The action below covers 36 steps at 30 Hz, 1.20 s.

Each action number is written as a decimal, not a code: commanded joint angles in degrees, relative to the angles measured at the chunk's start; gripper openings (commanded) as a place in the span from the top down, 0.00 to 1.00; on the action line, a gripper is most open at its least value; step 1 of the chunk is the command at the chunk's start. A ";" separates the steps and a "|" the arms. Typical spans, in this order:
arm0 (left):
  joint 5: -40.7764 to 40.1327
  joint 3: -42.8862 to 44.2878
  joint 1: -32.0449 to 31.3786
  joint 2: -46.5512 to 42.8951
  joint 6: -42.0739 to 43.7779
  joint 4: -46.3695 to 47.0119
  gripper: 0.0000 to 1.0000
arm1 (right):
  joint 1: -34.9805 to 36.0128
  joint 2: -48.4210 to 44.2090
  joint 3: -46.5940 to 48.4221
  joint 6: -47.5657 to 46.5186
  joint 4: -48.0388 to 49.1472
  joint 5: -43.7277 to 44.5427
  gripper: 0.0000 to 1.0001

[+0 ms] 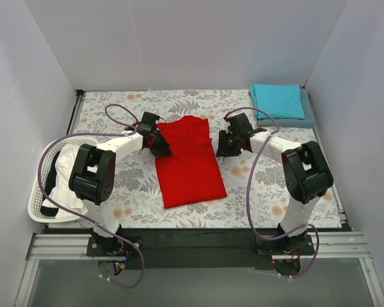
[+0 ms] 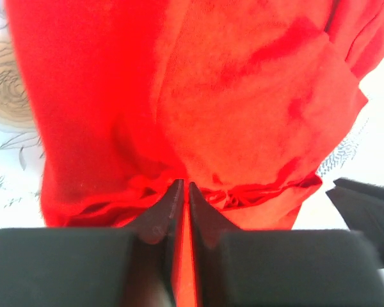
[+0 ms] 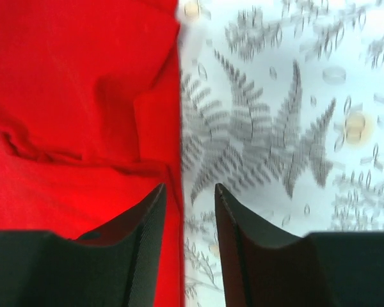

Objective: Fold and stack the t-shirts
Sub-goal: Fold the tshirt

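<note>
Three t-shirts, red t-shirt (image 1: 187,160) lying central, table (image 1: 262,185) open around its edges, left gripper (image 1: 163,148) just opening above its left part, right gripper (image 1: 223,148) jaws apart at its right edge, teal t-shirt (image 1: 278,100) atop grey-blue t-shirt (image 1: 308,115) (far-right corner), one basket (image 1: 35,204) left

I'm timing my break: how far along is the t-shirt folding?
Done: the teal t-shirt lies folded on the folded grey-blue t-shirt at the far right. In progress: the red t-shirt, narrowed to a long strip; the left gripper is just opening above its left part, the right gripper open beside its right edge. Left: folding it shorter and stacking it on the teal one.
</note>
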 commanded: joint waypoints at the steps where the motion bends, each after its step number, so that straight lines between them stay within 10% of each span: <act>1: -3.61 1.49 -0.03 -6.94 0.34 -4.59 0.91 | 0.50 -6.40 -5.17 -1.52 -1.42 0.69 0.55; 6: -13.12 -5.62 0.32 -17.32 -8.80 -11.03 0.74 | 0.94 -17.65 -14.93 -1.08 -2.12 0.52 0.45; 19: -3.02 -35.42 -9.69 -43.26 -20.40 -16.48 0.63 | 3.22 -34.27 -33.58 4.62 -2.57 -11.78 0.32; 36: 3.67 -46.59 -11.28 -47.57 -24.28 -2.96 0.54 | 3.22 -31.64 -38.59 10.87 5.69 -13.54 0.46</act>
